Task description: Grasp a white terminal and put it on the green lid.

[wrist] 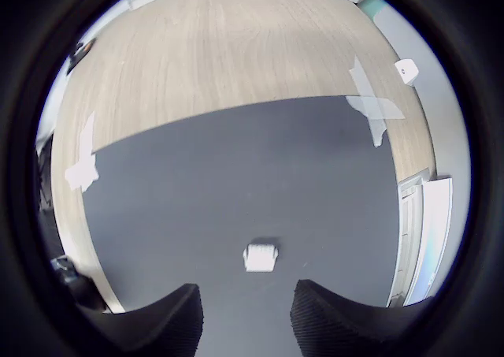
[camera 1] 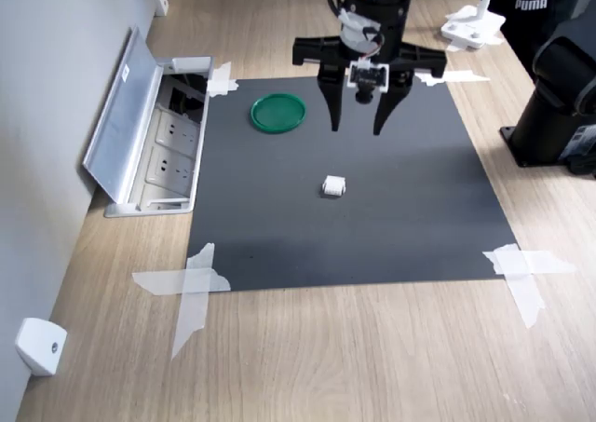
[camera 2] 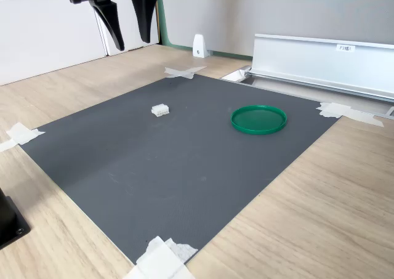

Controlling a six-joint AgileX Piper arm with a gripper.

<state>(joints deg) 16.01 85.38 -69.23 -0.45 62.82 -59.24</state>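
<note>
Approach step, before any grasp. The jaws hang released and empty above the dark mat, upper centre of the first exterior view. The white terminal lies on the mat just below them; the green lid sits well apart, upper left. Next: descend, straddle the terminal, clench.

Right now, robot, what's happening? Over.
End effector open, above the mat, holding nothing. Terminal loose on the mat, apart from the lid. Nothing between them.
</note>
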